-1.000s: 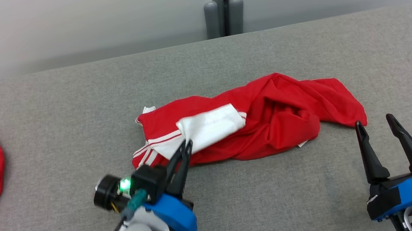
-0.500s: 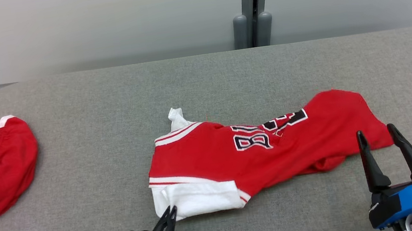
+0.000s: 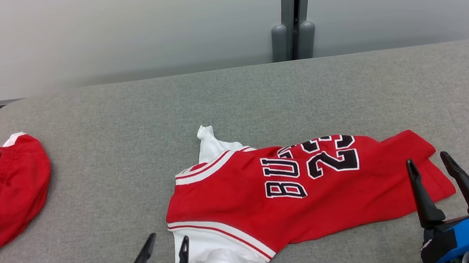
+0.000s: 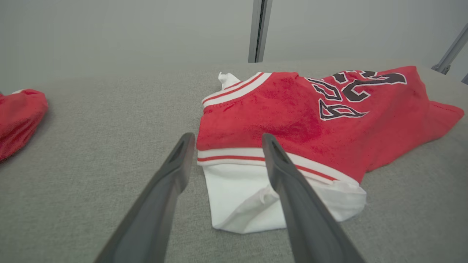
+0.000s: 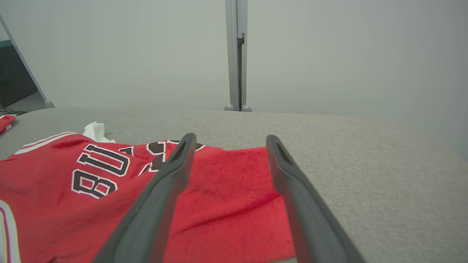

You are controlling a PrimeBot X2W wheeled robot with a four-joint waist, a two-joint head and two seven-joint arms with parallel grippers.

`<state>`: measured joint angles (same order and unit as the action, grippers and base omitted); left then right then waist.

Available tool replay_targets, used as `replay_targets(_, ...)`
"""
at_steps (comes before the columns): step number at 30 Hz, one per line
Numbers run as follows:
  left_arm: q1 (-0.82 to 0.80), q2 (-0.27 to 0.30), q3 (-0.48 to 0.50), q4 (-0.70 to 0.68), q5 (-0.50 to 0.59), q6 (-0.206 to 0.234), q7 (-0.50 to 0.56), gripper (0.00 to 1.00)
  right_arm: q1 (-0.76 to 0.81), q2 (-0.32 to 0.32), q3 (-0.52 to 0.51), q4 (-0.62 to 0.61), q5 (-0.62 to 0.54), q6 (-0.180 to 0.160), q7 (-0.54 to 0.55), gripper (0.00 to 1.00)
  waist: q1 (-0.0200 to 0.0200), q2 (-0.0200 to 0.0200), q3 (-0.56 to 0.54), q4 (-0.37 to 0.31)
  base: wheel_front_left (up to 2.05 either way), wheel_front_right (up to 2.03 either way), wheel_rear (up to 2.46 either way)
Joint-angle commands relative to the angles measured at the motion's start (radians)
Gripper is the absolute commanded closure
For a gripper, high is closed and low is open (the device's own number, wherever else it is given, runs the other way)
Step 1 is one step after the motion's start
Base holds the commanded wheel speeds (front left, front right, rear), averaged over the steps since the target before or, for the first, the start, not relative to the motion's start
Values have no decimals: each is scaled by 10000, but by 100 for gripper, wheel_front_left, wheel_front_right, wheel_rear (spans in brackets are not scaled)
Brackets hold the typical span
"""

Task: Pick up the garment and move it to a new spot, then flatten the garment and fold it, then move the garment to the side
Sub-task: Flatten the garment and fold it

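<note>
The left gripper (image 3: 169, 237) has just let go: its fingers, pinched on the white sleeve (image 3: 219, 253) a moment ago, now stand apart just beside it, holding nothing. The jersey (image 3: 316, 193) lies partly spread, lettering up, near the table's (image 3: 122, 119) front edge, middle to right. The right gripper (image 3: 426, 158) waits open over the jersey's right end. Relocation looks done; flattening likely comes next.

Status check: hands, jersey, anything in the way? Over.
Jersey spread print-up on table, unfolded. Left hand open at its white end, gripping nothing. Right hand open at its red end. Second red garment far left, apart.
</note>
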<state>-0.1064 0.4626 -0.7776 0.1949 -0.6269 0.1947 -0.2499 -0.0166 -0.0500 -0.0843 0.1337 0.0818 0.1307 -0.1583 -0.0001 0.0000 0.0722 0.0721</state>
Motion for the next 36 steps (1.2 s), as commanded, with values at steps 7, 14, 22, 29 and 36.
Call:
replay_targets(7,-907,5,1066,-443,321,118,-153,0,-188,-9,21,-21,46,1,-18,0,1,0,238,-149,0,0,0)
replay_targets(14,-1903,-79,1555,-90,389,-25,-158,0,-389,-9,52,32,53,1,-97,0,1,0,497,-467,0,0,0)
replay_targets(22,-2639,-318,1387,985,134,-495,302,0,-490,-11,84,106,65,1,-148,0,1,0,778,-723,0,0,0)
replay_targets(29,-2315,-537,1043,1785,-251,-916,826,0,-558,-9,12,212,93,1,-239,0,1,0,891,-796,0,0,0)
replay_targets(36,-1882,-687,728,2380,-545,-1110,1340,0,-615,-11,18,293,133,1,-293,0,1,0,968,-791,0,0,0)
